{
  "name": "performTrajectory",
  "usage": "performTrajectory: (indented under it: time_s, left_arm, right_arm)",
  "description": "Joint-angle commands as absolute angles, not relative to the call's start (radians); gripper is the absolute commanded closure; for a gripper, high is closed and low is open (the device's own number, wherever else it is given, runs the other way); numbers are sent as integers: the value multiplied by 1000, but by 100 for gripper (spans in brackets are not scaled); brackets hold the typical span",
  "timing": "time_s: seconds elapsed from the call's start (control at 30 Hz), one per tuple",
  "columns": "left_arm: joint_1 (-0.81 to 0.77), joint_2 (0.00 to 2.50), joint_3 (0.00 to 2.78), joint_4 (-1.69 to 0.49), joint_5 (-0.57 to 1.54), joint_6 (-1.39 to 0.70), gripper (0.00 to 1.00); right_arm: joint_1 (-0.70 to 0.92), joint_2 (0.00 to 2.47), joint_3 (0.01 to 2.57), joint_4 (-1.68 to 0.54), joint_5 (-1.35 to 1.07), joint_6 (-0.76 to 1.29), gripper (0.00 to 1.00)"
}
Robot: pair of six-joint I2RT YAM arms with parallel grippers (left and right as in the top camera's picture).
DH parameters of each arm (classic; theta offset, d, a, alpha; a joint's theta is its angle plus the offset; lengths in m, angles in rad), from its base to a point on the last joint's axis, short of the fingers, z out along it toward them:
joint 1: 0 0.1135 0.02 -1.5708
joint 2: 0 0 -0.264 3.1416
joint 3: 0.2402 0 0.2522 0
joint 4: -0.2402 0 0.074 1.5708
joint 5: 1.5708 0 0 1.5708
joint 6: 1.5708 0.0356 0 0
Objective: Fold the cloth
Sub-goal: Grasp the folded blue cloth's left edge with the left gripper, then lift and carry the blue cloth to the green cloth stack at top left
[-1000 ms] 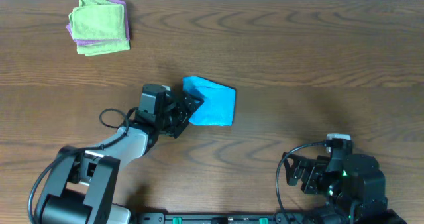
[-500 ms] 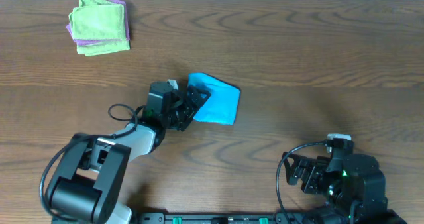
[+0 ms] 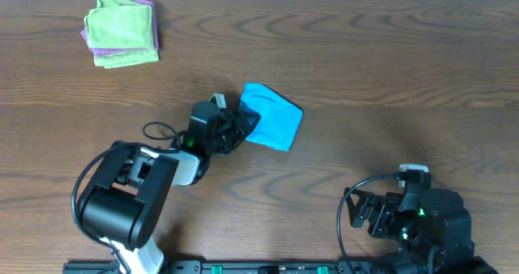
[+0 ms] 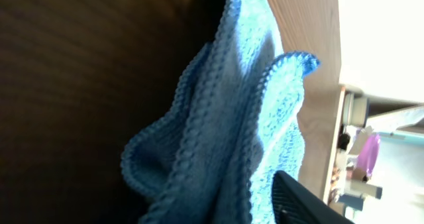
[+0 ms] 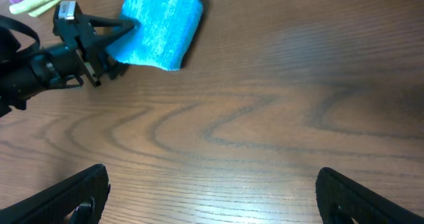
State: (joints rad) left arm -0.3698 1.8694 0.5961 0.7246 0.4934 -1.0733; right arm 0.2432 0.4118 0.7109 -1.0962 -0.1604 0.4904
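one cloth (image 3: 276,118), two claws: left claw (image 3: 246,122) at its edge, cannot tell; right claw (image 5: 213,194) apart.

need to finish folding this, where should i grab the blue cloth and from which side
Probably best: take the cloth at its left edge, where the stitched hems of its layers are stacked, so one pinch catches them all. Come in low from the left along the table; the far right side looks like a rounded fold, with nothing thin to pinch.
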Motion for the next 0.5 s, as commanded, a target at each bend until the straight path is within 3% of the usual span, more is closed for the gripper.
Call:
performTrajectory:
  time_s: [0.0,0.2,0.47]
  left_arm:
    - [-373,1961,571,694,447,-994,55]
    - [-373,1983,614,696,492,-902,92]
    - [-364,1983,729,694,584,-846,94]
  right_arm:
    - [235,411,707,-1097,-169,501,1]
    - [235,411,707,-1097,-169,502,1]
    - [235,411,707,-1097,-168,501,1]
